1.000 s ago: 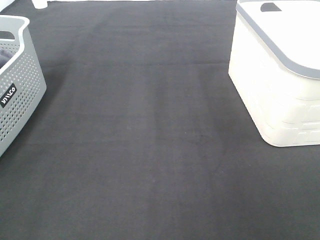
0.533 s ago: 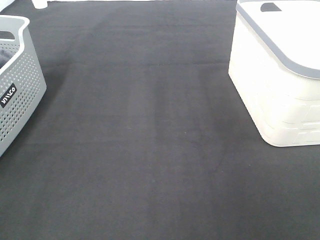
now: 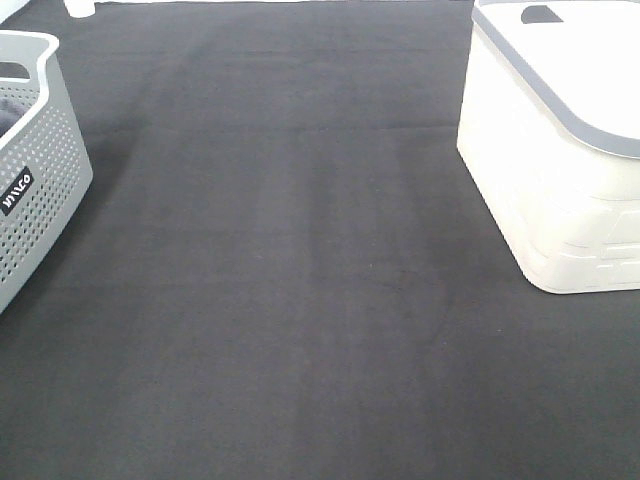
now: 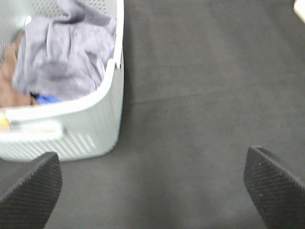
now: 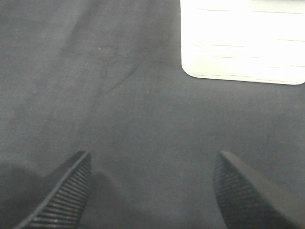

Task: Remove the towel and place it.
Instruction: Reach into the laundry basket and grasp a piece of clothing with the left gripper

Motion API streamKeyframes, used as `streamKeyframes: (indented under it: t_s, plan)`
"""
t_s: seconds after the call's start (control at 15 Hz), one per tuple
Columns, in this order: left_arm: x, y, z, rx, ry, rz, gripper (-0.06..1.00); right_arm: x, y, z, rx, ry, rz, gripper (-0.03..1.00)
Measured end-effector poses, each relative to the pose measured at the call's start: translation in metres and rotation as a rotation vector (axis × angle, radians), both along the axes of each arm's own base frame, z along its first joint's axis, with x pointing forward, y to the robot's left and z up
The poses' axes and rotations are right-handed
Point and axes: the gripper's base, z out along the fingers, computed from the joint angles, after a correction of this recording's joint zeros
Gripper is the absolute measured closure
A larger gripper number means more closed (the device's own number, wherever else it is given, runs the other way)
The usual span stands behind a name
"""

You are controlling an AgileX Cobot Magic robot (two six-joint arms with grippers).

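The grey-lavender towel (image 4: 66,52) lies crumpled inside the grey perforated basket (image 4: 102,126), over a brown cloth and something blue. In the exterior high view only a dark sliver of the basket's contents shows at the left edge inside the basket (image 3: 40,170). My left gripper (image 4: 152,191) is open, hanging above the black covering just beside the basket, its fingers (image 4: 28,191) wide apart and empty. My right gripper (image 5: 152,188) is open too, over bare black covering near the white basket (image 5: 243,43). Neither gripper appears in the exterior high view.
A white basket with a grey rim (image 3: 560,150) stands at the right. The black table covering (image 3: 300,280) spreads between the two baskets. A small white object (image 3: 80,7) sits at the far left edge.
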Motion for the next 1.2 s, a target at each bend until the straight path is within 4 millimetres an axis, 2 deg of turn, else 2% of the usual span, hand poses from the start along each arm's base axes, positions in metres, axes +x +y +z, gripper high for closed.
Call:
streamKeyframes:
  t_s: [0.27,0.33,0.6,0.73,0.87,1.07,1.13,1.2]
  plan:
    - [0.061,-0.002,0.043,0.224,0.093,-0.181,-0.03,0.000,0.000,0.000,0.000,0.000,0.000,0.27]
    - [0.087,-0.003,0.056,0.306,0.107,-0.254,-0.03,0.000,0.000,0.000,0.000,0.000,0.000,0.27]
    - [0.148,-0.003,0.086,0.562,0.099,-0.427,-0.03,0.000,0.000,0.000,0.000,0.000,0.000,0.27]
    - [0.170,0.001,0.084,0.730,0.131,-0.522,-0.03,0.000,0.000,0.000,0.000,0.000,0.000,0.27]
    - [0.191,0.009,0.071,0.835,0.223,-0.545,-0.03,0.000,0.000,0.000,0.000,0.000,0.000,0.27]
    - [0.215,0.040,0.059,0.857,0.289,-0.430,-0.03,0.000,0.000,0.000,0.000,0.000,0.000,0.27]
    - [0.215,0.040,0.059,0.857,0.289,-0.430,-0.03,0.000,0.000,0.000,0.000,0.000,0.000,0.27]
    - [0.226,0.059,0.049,0.855,0.344,-0.385,-0.03,0.000,0.000,0.000,0.000,0.000,0.000,0.27]
